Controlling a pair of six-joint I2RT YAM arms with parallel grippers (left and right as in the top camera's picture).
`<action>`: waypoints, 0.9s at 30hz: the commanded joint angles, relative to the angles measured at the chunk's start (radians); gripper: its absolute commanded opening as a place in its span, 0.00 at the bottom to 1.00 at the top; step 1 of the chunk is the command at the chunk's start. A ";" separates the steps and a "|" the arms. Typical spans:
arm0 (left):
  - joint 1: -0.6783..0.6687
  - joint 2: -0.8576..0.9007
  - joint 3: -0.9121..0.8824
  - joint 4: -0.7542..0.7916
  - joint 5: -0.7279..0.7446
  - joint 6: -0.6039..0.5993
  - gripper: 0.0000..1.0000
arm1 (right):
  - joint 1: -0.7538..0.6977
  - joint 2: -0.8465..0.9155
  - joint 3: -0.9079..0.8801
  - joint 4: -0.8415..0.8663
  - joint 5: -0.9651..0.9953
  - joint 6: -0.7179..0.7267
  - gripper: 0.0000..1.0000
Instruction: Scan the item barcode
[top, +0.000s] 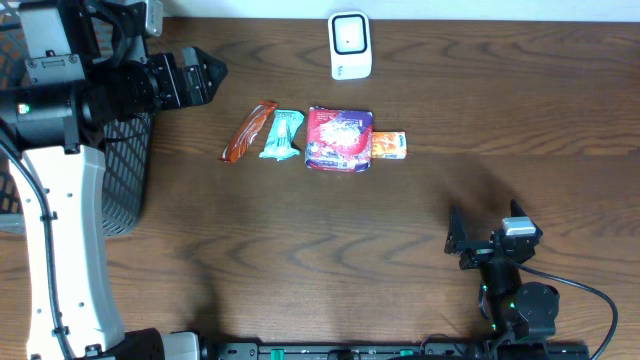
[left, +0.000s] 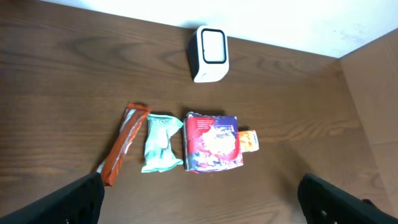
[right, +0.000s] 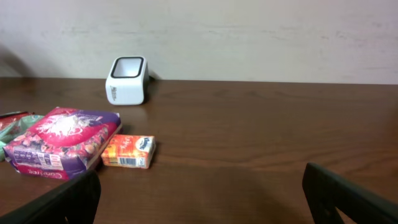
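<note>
Tabletop: dark brown wood (top: 300, 260), with a pale wall along its 12 o'clock edge.
Scanner: a small white barcode scanner (top: 350, 45) stands close to the 12 o'clock edge. Its window with a dark frame shows from above.
Row of items: four items lie flat in one line on the tabletop, at 6 o'clock from the scanner and well apart from it.
Orange-brown bar: a long wrapper (top: 248, 132) at the 9 o'clock end of the row. It lies tilted, with its far end leaning toward 1 o'clock.
Teal packet: a small packet (top: 282, 135) just beside the bar, at its 3 o'clock side.
Red and purple pouch: the biggest item (top: 339, 140), almost exactly at 6 o'clock from the scanner and just beside the teal packet.
Orange box: a little carton (top: 389, 146) lying against the 3 o'clock side of the pouch, at the end of the row.
Barcode: too small to tell on any item.
Left gripper: the left gripper (left: 201, 182) is up in the air at about 10 o'clock from the row. Its fingers (left: 74, 202) stand wide apart and hold nothing. Its camera looks down on the whole row and the scanner.
Right gripper: the right gripper (right: 201, 174) is low over the tabletop at about 4 o'clock from the row, well apart from it. It is spread wide and empty, and it points toward 12 o'clock.
Basket: a black mesh basket (top: 125, 170) stands at the 9 o'clock edge, partly under the left arm.
</note>
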 joint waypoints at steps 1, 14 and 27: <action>0.002 0.004 0.004 0.002 0.035 0.002 1.00 | -0.008 -0.004 -0.001 -0.004 0.008 0.004 0.99; 0.003 0.004 0.004 0.002 0.036 0.002 0.99 | -0.008 -0.004 -0.001 -0.004 0.009 0.003 0.99; 0.002 0.004 0.004 0.002 0.036 0.002 0.98 | -0.009 -0.004 -0.001 0.025 0.078 -0.027 0.99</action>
